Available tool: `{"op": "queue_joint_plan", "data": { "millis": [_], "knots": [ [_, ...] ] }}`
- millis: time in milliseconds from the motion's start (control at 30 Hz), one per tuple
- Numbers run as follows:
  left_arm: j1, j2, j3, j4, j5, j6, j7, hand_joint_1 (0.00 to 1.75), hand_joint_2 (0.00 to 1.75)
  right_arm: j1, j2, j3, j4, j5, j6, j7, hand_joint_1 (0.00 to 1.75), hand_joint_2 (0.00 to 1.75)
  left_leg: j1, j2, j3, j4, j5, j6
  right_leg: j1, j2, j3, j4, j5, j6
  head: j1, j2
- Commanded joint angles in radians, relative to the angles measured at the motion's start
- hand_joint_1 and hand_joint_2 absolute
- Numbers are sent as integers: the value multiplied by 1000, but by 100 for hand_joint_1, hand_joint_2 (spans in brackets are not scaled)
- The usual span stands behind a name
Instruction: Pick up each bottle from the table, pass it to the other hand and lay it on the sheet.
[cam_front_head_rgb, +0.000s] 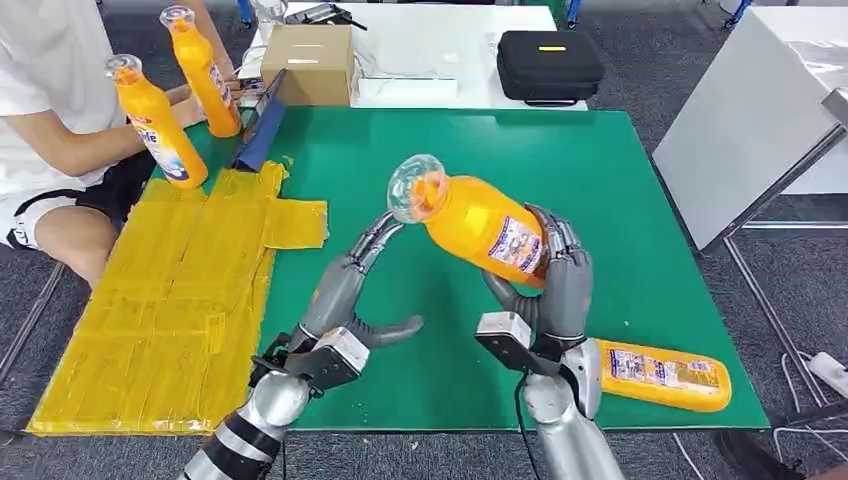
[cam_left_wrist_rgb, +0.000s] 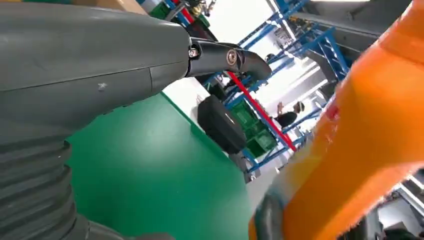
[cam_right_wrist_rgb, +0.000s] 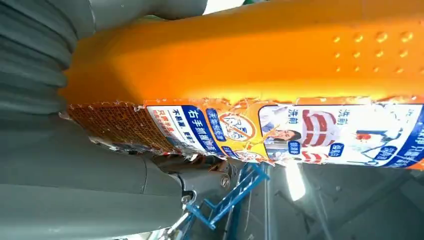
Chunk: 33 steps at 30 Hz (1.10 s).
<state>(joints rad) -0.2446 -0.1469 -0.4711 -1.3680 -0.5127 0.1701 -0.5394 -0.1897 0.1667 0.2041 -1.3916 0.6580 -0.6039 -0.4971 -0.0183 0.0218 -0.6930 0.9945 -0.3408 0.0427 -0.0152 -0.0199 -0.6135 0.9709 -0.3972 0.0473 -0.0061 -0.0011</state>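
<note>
My right hand (cam_front_head_rgb: 552, 285) grips an orange bottle (cam_front_head_rgb: 482, 224) by its labelled body and holds it tilted above the green mat (cam_front_head_rgb: 620, 180), its clear cap (cam_front_head_rgb: 417, 188) pointing left. In the right wrist view the bottle (cam_right_wrist_rgb: 250, 60) lies across the palm with the thumb (cam_right_wrist_rgb: 80, 170) at its upper edge. My left hand (cam_front_head_rgb: 345, 300) is open just below the cap, fingers stretched toward the neck, thumb apart. In the left wrist view the bottle (cam_left_wrist_rgb: 360, 125) is close beside the fingers (cam_left_wrist_rgb: 225, 57). A second orange bottle (cam_front_head_rgb: 665, 375) lies at the mat's front right. The yellow sheet (cam_front_head_rgb: 170, 300) covers the table's left.
Two orange bottles (cam_front_head_rgb: 160, 125) (cam_front_head_rgb: 205, 70) stand upright at the sheet's far end, in front of a person seated at the left. Behind the mat stand a cardboard box (cam_front_head_rgb: 310, 60) and a black case (cam_front_head_rgb: 550, 65). A white table (cam_front_head_rgb: 760, 120) is at the right.
</note>
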Motion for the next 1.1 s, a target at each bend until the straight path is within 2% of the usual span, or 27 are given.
{"op": "queue_joint_plan", "data": {
  "millis": [33, 133, 167, 200, 400, 467, 533, 567, 733, 1100],
  "knots": [
    [-54, 22, -33, 55, 12, -8, 10, 0, 175, -24, 36, 32, 76, -43, 49, -14, 175, 175, 3, 0, 8, 2, -5, -5, 2, 3, 8, 1, -4, -3, 0, 0],
    [-55, 21, -20, 56, 37, -20, 13, 0, 175, -31, 47, 47, 128, -47, 53, -14, 175, 175, 2, 0, 5, 0, -2, -3, 1, 2, 5, -1, -2, -2, 0, 0],
    [-54, 23, -14, 54, 53, -30, 11, 0, 175, -32, 47, 48, 140, -50, 56, -16, 175, 175, 3, 0, 8, 1, -5, -5, 2, 4, 8, 0, -3, -3, 0, 0],
    [-54, 23, -11, 53, 63, -37, 9, 0, 175, -32, 47, 49, 146, -51, 58, -17, 175, 175, 2, 0, 4, 0, -2, -3, 1, 2, 4, -1, -1, -2, 0, 0],
    [-81, 18, 10, 67, 147, -112, 10, 0, 175, -62, 74, 110, 297, -48, 140, -27, 175, 175, 3, 0, 9, 1, -5, -5, 2, 5, 9, 0, -4, -4, 0, 0],
    [-95, 14, 22, 83, 209, -167, 19, 0, 175, -71, 90, 138, 363, -37, 137, -38, 175, 175, 2, 1, 4, 0, -2, -3, 1, 3, 4, -1, -2, -3, 0, 0],
    [-107, 13, 36, 98, 268, -211, 23, 0, 175, -71, 97, 153, 409, -52, 131, -51, 175, 175, 3, 0, 9, 1, -5, -6, 2, 5, 9, 0, -4, -4, 0, 0],
    [-109, 13, 42, 100, 291, -227, 26, 0, 175, -71, 96, 159, 426, -55, 133, -53, 175, 175, 3, 0, 6, 0, -3, -4, 2, 3, 6, -1, -3, -4, 0, 0],
    [-110, 16, 46, 98, 309, -241, 27, 0, 175, -71, 95, 163, 436, -60, 135, -59, 175, 175, 2, -2, 5, 0, -2, -3, 1, 1, 5, -1, -3, -3, 0, 0],
    [-144, 13, 68, 155, 478, -378, 63, 0, 175, -69, 111, 191, 520, -71, 139, -93, 175, 175, 3, -3, 7, 1, -3, -5, 2, 1, 7, 0, -4, -4, 0, 0]
  ]
}}
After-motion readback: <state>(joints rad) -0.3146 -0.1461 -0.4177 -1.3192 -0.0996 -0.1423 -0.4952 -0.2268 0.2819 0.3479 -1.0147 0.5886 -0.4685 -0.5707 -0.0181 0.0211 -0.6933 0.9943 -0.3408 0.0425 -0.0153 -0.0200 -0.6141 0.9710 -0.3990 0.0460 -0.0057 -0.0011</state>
